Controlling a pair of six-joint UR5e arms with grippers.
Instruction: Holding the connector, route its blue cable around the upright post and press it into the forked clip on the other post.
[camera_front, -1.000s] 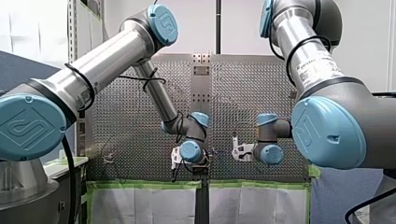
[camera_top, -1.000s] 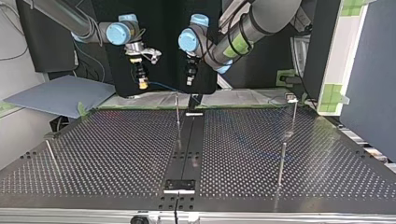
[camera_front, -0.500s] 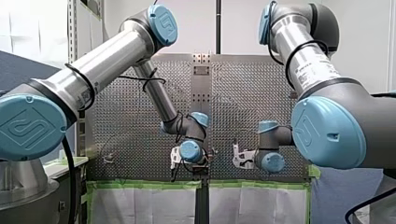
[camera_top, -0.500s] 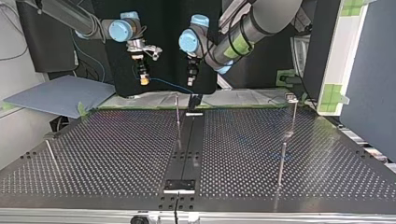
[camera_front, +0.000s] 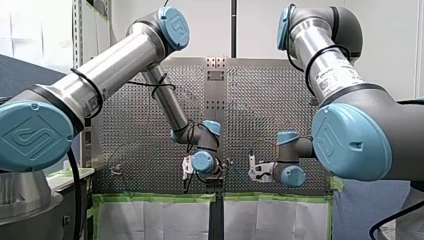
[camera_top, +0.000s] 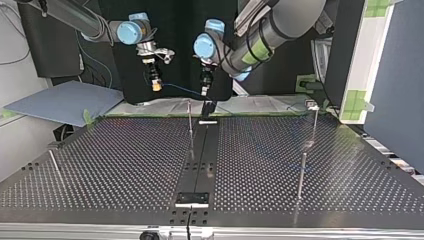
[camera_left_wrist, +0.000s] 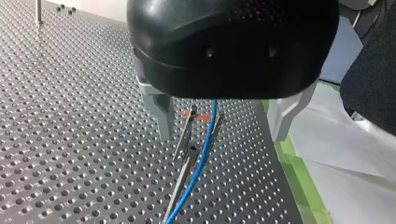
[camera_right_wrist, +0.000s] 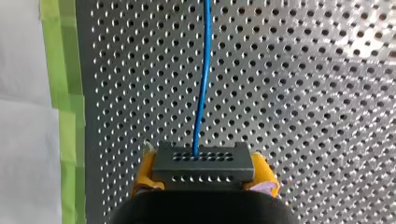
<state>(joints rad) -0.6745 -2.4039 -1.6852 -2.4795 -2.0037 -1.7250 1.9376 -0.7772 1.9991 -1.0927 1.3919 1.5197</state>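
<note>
Standing beside the blue cable (camera_left_wrist: 201, 158) is a thin post (camera_left_wrist: 184, 135).

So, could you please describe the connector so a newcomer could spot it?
Above the perforated table, find my right gripper with its yellow pads. Clamped between them is the connector: a dark grey block with rows of small holes, the blue cable running from it.

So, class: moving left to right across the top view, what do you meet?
Grey board → my right end effector → thin centre post → my left end effector → tall right-hand post.
</note>
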